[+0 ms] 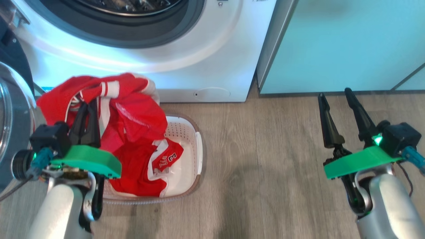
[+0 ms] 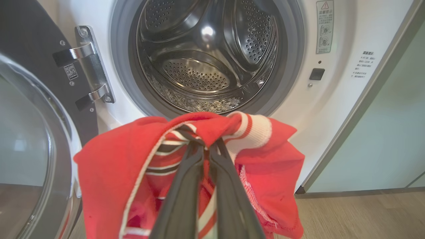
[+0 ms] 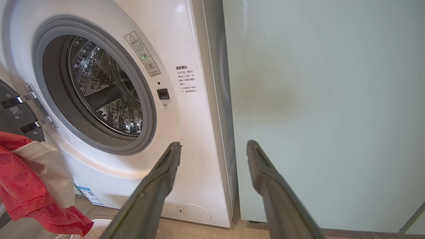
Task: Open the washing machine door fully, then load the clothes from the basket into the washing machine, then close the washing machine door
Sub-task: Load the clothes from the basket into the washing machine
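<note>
Head view, left to right. The washing machine door (image 1: 18,109) stands swung open at the left of the washing machine (image 1: 199,66), its clear glass bowl ringed by a glossy silver-grey rim. Before the machine's lower left corner, the basket (image 1: 187,132), cream-white with perforated walls and a brown rim, sits on the wooden floor (image 1: 265,166). It holds part of the clothes (image 1: 132,122): bright red jersey fabric with white bands, white lettering and a numeral. More red fabric is held above the basket's left half, bunched around the left gripper (image 1: 88,106), whose two dark fingers are pressed together on a fold edged with red-and-white striping.

Left wrist view: the pinched fabric hangs in front of and below the machine's opening, outside it; the steel drum (image 2: 206,59) behind shows perforated walls and paddles.

Right of the machine's front, the right gripper (image 1: 334,92) hovers over the floor, fingers spread wide, well apart from the clothes, pointing toward the mint-green cabinet (image 1: 342,43) beside the machine.
</note>
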Controlling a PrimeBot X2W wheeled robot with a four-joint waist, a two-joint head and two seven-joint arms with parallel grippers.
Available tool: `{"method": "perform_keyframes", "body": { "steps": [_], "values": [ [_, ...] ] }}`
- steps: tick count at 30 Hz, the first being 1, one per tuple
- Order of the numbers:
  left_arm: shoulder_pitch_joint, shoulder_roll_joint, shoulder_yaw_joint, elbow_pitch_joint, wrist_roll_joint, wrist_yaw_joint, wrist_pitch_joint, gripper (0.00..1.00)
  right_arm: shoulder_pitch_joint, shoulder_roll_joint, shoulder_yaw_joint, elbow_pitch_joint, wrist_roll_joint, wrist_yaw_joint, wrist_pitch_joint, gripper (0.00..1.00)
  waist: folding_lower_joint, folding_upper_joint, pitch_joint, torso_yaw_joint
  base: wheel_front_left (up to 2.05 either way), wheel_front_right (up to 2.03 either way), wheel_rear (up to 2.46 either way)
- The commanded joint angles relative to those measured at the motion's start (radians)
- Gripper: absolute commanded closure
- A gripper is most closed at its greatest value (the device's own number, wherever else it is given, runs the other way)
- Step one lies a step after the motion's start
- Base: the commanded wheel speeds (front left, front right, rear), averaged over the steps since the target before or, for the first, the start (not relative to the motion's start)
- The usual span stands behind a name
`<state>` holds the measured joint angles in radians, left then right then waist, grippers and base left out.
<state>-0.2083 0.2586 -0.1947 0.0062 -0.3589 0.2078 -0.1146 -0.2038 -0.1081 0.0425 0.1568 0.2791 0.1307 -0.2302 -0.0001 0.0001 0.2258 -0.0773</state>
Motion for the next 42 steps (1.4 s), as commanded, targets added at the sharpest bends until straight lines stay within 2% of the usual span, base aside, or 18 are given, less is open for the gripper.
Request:
{"method": "perform_keyframes", "body": {
  "steps": [1, 13, 33, 42],
  "values": [
    [-0.018, 0.032, 0.035, -0.049, 0.013, 0.011, 0.002, 1.0, 0.005, -0.003, 0.016, -0.031, -0.009, 0.0, 0.002, 0.0, 0.0001, -0.0001, -0.017, -0.006, 0.0, 0.0, 0.0],
    [0.075, 0.049, 0.032, -0.121, 0.01, 0.037, 0.043, 1.0, 0.07, 0.015, -0.008, -0.058, -0.02, 0.0, 0.029, 0.0, 0.0001, -0.0001, -0.078, -0.017, 0.0, 0.0, 0.0],
    [0.074, 0.066, 0.033, -0.133, 0.001, 0.048, 0.056, 1.0, 0.06, 0.028, 0.001, -0.069, -0.021, 0.0, 0.029, 0.0, 0.0001, -0.0001, -0.067, -0.02, 0.0, 0.0, 0.0],
    [0.025, 0.07, 0.023, -0.133, 0.001, 0.044, 0.074, 1.0, 0.043, 0.032, 0.01, -0.08, -0.017, 0.0, 0.024, 0.0, 0.0001, -0.0001, -0.024, -0.033, 0.0, 0.0, 0.0]
  ]
}}
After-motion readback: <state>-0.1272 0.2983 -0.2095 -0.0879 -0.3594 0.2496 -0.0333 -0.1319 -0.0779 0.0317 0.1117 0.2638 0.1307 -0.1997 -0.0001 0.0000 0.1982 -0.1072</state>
